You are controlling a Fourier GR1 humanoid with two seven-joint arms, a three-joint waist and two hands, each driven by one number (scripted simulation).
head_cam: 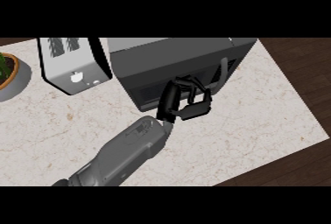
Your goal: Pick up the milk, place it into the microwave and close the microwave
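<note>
The dark grey microwave point(174, 57) stands at the back middle of the counter with its door shut. Its vertical handle point(223, 72) runs along the door's right side. My left hand point(171, 98) rests against the front of the door, left of the handle, its fingers point(194, 89) relaxed and partly bent, holding nothing. The grey forearm point(126, 153) comes up from the lower left. No milk shows anywhere; the shut door hides the inside of the microwave. My right hand is out of view.
A silver toaster point(71, 61) stands just left of the microwave. A potted plant point(8, 72) sits at the far left edge. The pale marble counter point(245, 131) ends at the right and lower right, with dark wood floor beyond.
</note>
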